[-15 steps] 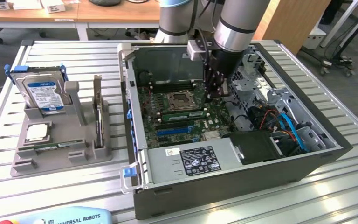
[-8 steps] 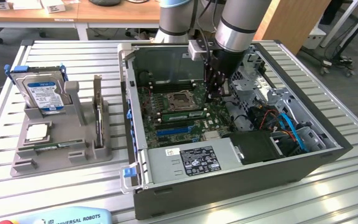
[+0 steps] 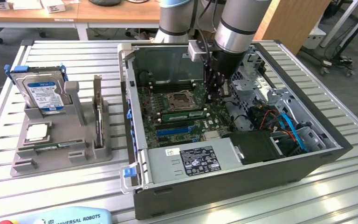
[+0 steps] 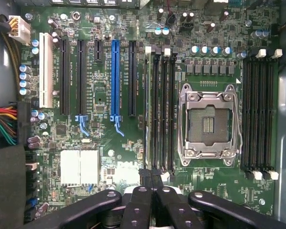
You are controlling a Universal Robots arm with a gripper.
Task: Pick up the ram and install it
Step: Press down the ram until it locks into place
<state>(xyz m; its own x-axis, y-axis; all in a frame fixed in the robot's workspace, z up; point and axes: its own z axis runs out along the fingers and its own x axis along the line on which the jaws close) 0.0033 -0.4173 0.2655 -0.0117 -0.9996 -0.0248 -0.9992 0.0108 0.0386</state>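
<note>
Bench contents, from the exterior view's left to its right:

1. Grey stand (image 3: 61, 156). It is a moulded holder with grooves that keep each part in a fixed place where it can be reached.
 - The hard drive (image 3: 41, 93) is propped on edge in the back groove with its blue label facing out.
 - A pale square part (image 3: 37, 133) lies flat in a pocket in front of the drive.
 - A narrow dark strip (image 3: 45, 147) rests in the front groove. I cannot tell what it is.

2. Computer case (image 3: 229, 191). It lies on its side with the panel off, so the board faces up and the arm can reach in from above.

3. Motherboard (image 3: 166, 123), flat on the case floor.
 - The CPU socket (image 3: 182, 99) is bare and has banks of memory slots on both sides.

4. The ram (image 3: 180, 108). By my reading it is the green stick standing on edge in the slot bank just beside the socket, on the viewer's side. It appears to be in a slot already. I cannot tell whether it is fully seated or latched.

5. Gripper (image 3: 215, 95). It hangs inside the case over the board.
 - In the wrist view the gripper (image 4: 151, 175) has its jaws pressed together, with the tips above one end of that slot bank.
 - I cannot make out anything pinched between them. Jaws shut like this would suit pressing down more than carrying.

6. Blue and orange cables (image 3: 291, 130), bundled at the far right, well away from the slots.
</note>
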